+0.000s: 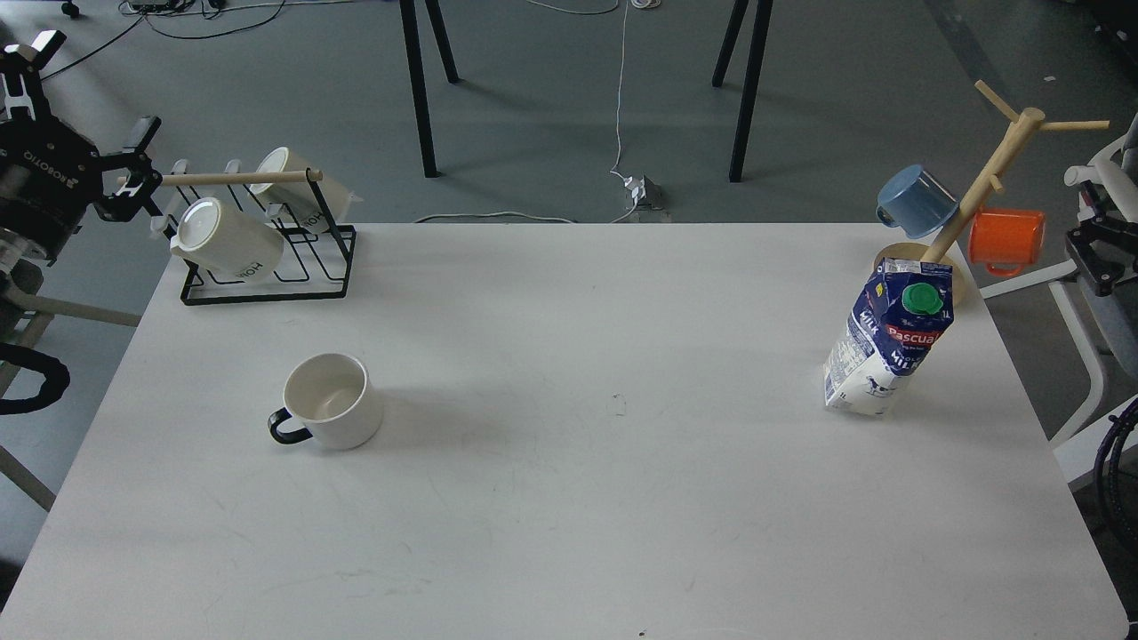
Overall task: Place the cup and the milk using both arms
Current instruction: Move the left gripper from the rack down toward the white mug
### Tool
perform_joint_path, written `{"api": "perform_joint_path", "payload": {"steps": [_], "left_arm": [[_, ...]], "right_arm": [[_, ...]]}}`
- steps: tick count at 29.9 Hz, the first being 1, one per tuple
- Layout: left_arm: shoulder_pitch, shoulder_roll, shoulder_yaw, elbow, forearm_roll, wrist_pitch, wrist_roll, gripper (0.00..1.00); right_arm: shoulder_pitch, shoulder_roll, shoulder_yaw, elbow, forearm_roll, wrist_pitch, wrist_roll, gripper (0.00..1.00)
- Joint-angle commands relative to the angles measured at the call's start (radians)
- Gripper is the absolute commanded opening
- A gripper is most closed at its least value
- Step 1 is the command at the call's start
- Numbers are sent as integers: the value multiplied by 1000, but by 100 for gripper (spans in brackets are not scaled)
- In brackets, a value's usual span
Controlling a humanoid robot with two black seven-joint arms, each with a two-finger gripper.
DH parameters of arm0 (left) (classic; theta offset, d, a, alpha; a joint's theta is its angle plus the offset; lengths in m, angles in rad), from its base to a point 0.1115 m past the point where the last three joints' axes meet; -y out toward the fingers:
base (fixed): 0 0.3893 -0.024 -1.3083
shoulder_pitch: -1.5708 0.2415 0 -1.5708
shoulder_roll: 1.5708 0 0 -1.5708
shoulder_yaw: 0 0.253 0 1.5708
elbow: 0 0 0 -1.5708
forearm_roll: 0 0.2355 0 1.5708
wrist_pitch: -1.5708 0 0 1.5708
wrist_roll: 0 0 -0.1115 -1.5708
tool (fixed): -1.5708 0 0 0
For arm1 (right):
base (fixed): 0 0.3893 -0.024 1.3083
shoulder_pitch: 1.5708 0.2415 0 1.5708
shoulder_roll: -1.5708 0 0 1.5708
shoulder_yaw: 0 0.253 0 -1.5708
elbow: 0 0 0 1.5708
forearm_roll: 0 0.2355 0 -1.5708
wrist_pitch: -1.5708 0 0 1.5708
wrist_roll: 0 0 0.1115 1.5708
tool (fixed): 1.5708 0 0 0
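Observation:
The cup (329,400), a squat white mug, stands upright on the left part of the white table (587,498), its black handle pointing to the front left. Far across on the right side stands the milk (889,342), a blue-and-white carton with a green cap, upright just in front of the mug tree's base. My left gripper (142,164) hovers off the table's back left corner beside the wire rack, fingers apart and empty, well away from the cup. A dark part of my right gripper (1098,244) shows at the right edge, beyond the table; its fingers cannot be told apart.
A black wire rack (267,267) with a wooden bar holds two white mugs at the back left corner. A wooden mug tree (978,187) at the back right carries a blue mug (916,200) and an orange mug (1006,240). Black stand legs and cables lie beyond the table.

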Motion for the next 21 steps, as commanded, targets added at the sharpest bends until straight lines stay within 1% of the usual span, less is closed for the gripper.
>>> {"api": "perform_joint_path", "payload": {"steps": [1, 12, 13, 17, 21], "left_arm": [[-2, -12, -3, 33, -1, 0, 0, 100], [-16, 2, 12, 70, 44, 0, 0, 100], [-14, 10, 11, 73, 84, 0, 0, 100], [-76, 47, 8, 68, 358, 0, 0, 100], [-96, 56, 8, 29, 648, 0, 0, 100]], "right_arm": [[2, 2, -6, 4, 2, 0, 0, 98], [-1, 16, -6, 2, 1, 0, 1, 98], [-1, 16, -4, 2, 1, 0, 1, 98], [-4, 16, 2, 2, 2, 0, 1, 98], [-7, 14, 8, -1, 2, 0, 1, 98]]}}
